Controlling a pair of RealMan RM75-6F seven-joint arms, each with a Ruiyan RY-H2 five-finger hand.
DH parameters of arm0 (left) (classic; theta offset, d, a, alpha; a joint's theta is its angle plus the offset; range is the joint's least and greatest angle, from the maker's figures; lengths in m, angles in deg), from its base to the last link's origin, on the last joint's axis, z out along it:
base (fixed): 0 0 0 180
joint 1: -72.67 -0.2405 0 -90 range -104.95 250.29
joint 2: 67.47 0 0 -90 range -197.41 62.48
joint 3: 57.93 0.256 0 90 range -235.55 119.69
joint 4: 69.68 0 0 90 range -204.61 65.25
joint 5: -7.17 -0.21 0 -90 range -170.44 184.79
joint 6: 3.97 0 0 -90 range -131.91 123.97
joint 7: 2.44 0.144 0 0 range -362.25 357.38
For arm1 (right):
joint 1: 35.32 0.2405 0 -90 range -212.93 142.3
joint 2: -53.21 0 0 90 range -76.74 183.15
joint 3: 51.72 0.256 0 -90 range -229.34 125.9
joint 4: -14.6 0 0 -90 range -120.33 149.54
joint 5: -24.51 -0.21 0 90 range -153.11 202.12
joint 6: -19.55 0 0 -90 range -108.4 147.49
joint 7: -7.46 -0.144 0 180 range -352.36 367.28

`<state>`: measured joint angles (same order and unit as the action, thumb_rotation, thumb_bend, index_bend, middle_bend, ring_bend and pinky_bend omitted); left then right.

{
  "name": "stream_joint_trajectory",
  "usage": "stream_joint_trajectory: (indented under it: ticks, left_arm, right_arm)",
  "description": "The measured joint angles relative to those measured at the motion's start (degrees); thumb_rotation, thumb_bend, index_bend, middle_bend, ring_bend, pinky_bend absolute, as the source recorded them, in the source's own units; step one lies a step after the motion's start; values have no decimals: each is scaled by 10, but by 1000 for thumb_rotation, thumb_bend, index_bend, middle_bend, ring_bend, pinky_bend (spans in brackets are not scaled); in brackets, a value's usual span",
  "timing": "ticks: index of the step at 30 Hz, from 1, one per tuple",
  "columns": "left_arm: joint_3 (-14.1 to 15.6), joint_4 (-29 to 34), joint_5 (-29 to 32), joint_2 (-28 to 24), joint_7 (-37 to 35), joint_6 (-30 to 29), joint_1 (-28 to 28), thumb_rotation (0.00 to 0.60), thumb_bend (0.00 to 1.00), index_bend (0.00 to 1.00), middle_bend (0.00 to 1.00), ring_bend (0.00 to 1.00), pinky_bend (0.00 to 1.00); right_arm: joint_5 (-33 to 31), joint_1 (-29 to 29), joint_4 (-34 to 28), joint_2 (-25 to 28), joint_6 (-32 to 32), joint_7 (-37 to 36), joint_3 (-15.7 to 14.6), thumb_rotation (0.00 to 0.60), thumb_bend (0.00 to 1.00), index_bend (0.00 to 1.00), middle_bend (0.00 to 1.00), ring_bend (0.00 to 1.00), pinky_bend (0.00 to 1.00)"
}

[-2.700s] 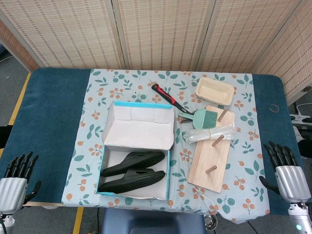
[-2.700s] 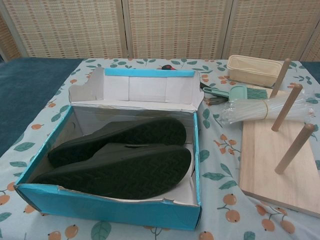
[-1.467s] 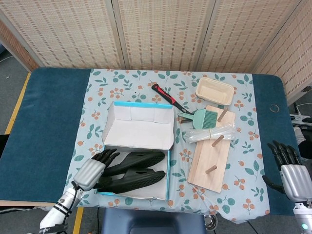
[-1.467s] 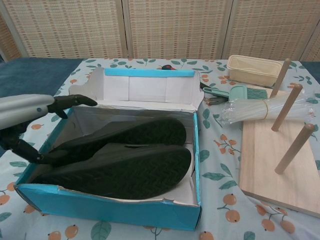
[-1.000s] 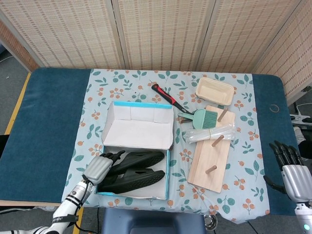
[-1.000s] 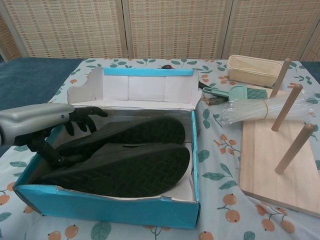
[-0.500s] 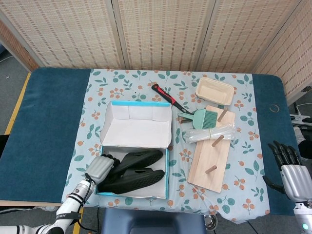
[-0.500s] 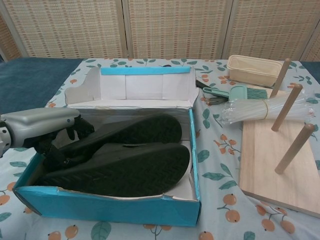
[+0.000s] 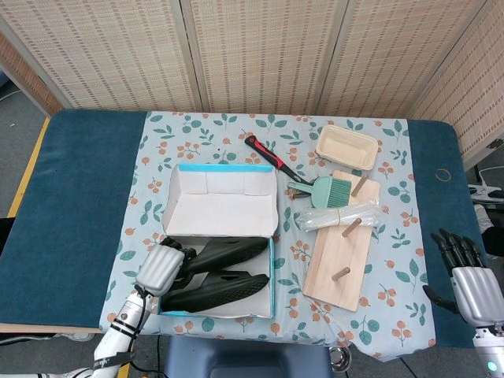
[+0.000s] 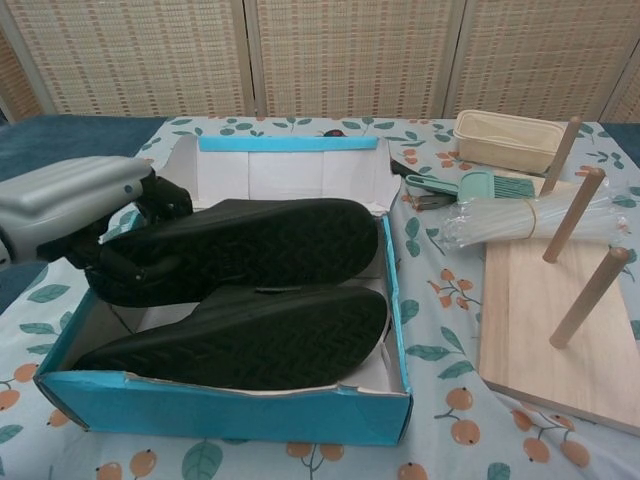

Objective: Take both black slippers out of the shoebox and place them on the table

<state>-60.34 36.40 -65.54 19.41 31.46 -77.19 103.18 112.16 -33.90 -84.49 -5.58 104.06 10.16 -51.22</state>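
left hand [image 10: 85, 215] grips the heel of one black rubber slipper [image 10: 250, 245], lifted above the other black slipper [image 10: 250, 340] inside the blue cardboard shoebox [image 10: 220, 412]; right hand [image 9: 466, 279] idle, fingers spread, holding nothing.

Head view looks steeply down over the whole table [image 9: 87, 197]; chest view sits low, close — both share the shoebox [image 10: 250, 410].
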Motion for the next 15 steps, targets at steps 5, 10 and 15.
stream_joint_trajectory:
  ticks: [5,10,15]
  left_arm:
    - [1,27,-50,-19,0,-43,-16,600,671,803,780,460,342]
    - [-6,41,-90,-54,11,-100,-38,600,672,804,782,468,351]
    - [-34,1,-101,-80,16,-177,-68,600,679,805,782,468,353]
  right_arm:
    - [2,-1,-1,1,1,1,-1,600,147,0,0,0,0]
    - [9,-3,-3,4,6,-3,-4,600,147,0,0,0,0]
    - [24,-8,-5,8,16,-7,-8,600,147,0,0,0,0]
